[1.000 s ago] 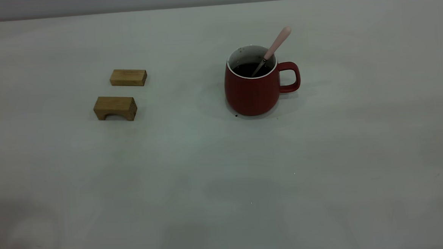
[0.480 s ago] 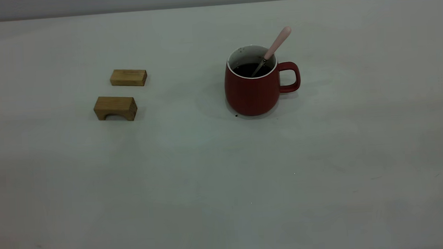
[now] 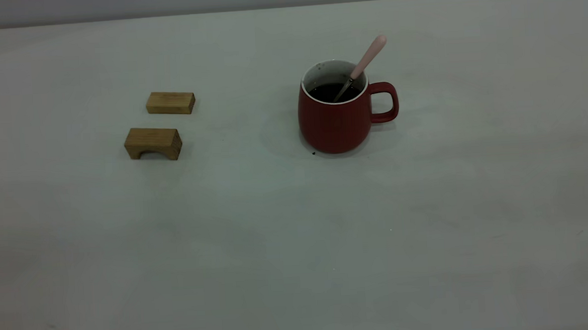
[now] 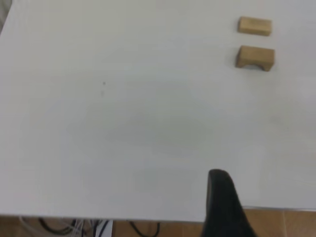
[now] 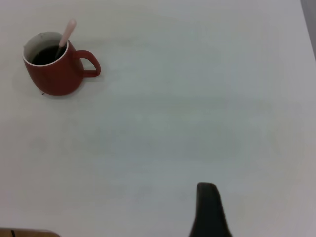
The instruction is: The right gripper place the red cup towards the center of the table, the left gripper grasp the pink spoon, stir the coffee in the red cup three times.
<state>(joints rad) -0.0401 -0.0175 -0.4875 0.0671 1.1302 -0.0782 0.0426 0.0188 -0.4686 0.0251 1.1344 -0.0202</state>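
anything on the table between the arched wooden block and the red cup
No, that stretch of table is bare between the arched wooden block and the red cup, as the exterior view shows.

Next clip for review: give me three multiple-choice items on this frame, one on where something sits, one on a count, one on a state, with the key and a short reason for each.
1. Where is the slim pink-handled spoon?
A. flat on the table
B. standing in the squat dark-red ceramic mug
C. on a wooden block

2. How many tan wooden blocks lie on the off-white table?
A. one
B. two
C. three

3. What is the mug's state?
A. tipped over
B. empty
C. upright, holding dark coffee

Key: 1 B, its handle leans out over the white rim; 2 B, a flat block and an arched block lie apart from the mug; 3 C, dark liquid shows inside.
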